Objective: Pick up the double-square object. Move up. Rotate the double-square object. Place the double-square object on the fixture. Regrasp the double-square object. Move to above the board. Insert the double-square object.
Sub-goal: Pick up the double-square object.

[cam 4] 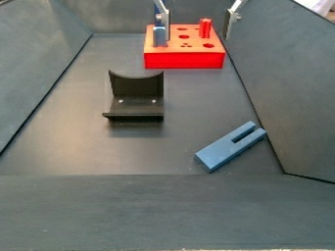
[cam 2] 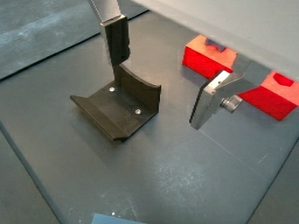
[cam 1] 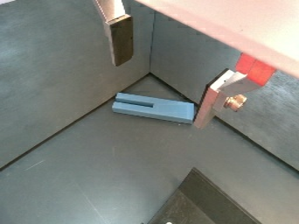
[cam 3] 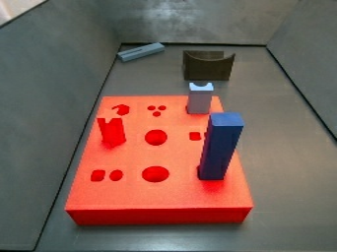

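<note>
We see the gripper (cam 1: 163, 74) with jaws wide apart, holding nothing, above the floor. The double-square object (cam 1: 153, 108) lies flat below, just beside the wall, between the two fingers (cam 1: 121, 41) in a wrist view. Its long axis runs roughly finger to finger, so we judge a wrist turn is needed before descending.

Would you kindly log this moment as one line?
hand: open, above floor | bar: on floor, ungrasped | fixture: empty | phase: pre-pick

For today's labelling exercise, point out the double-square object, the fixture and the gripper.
double-square object (cam 4: 230, 146): side view, middle of its top face.
fixture (cam 2: 118, 108): wrist view, inside its curved notch.
gripper (cam 1: 163, 71): wrist view, midway between its fingertips.
</note>
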Robot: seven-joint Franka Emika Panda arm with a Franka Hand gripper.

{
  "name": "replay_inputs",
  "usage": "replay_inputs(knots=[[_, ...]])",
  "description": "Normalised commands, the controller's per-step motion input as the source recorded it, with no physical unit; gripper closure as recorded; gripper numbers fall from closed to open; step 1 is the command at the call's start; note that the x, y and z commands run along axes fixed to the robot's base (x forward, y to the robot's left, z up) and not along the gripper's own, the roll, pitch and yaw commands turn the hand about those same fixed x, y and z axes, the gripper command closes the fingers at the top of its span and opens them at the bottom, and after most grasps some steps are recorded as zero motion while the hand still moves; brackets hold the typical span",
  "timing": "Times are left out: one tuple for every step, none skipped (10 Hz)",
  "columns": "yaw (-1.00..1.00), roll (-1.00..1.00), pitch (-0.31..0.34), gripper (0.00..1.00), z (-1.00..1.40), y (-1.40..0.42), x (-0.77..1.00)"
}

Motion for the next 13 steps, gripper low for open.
replay_inputs(knots=[[-0.01, 0.00, 0.000, 0.00, 0.00, -0.07, 0.00], [-0.43, -0.08, -0.094, 0.00, 0.00, 0.38, -0.18], [-0.50, 0.00, -0.023, 0.00, -0.28, 0.43, -0.03], [-0.57, 0.00, -0.004, 0.00, -0.31, 0.41, 0.00], [-0.51, 0.00, -0.019, 0.00, -0.29, 0.46, -0.02], [-0.35, -0.04, -0.034, 0.00, -0.28, 0.57, -0.04], [-0.35, -0.05, -0.021, 0.00, -0.31, 0.56, -0.03], [-0.56, -0.02, -0.014, 0.00, -0.38, 0.40, 0.00], [-0.97, 0.00, 0.000, 0.00, -0.50, 0.06, 0.05], [-0.92, 0.00, -0.010, 0.00, -0.64, 0.10, 0.00], [-0.51, -0.18, -0.106, 0.00, -0.66, 0.27, 0.00], [-0.24, -0.34, -0.140, 0.00, -0.45, 0.47, -0.04], [-0.13, -0.44, -0.060, 0.00, -0.35, 0.49, -0.19]])
